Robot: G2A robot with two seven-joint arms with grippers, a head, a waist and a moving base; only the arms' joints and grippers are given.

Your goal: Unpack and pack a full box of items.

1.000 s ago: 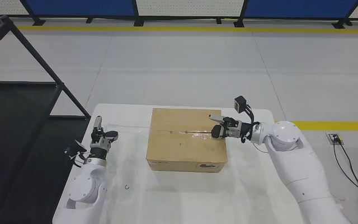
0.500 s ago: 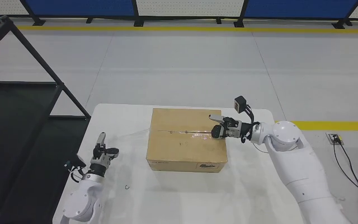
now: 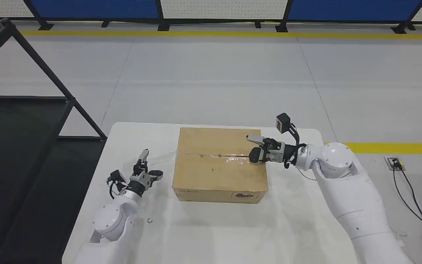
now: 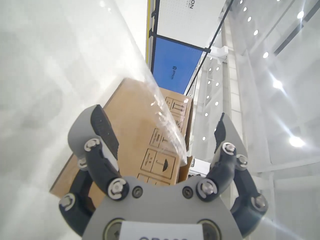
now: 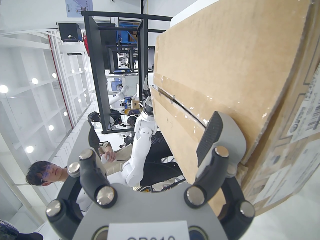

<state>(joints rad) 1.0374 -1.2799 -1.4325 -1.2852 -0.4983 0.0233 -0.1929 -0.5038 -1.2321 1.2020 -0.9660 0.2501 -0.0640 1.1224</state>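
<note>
Caller: Where's the box?

Robot: The box sits mid-counter, its far side close to the far edge. A broad white strip runs between it and the near edge, and a small dark ring lies on that strip, off to the left.

Caller: And your left side?

Robot: My left pincer is low, just beside the box's left end and apart from it. It's spread wide with nothing in it, and the counter's left edge is near on its other side. A strip of clear tape trails off the box's top left edge, right across the gap between my fingers.

Caller: The right?

Robot: My right pincer is at the box's top right edge, wide too, gripping nothing. One finger is against the lid by the seam; the other is clear of the cardboard.

Caller: How does the box look?

Robot: Brown cardboard, flaps down. There's a dark slit along the seam, with glossy tape scraps beside it. There's a label on the near side, and handling symbols on the left end.
</note>
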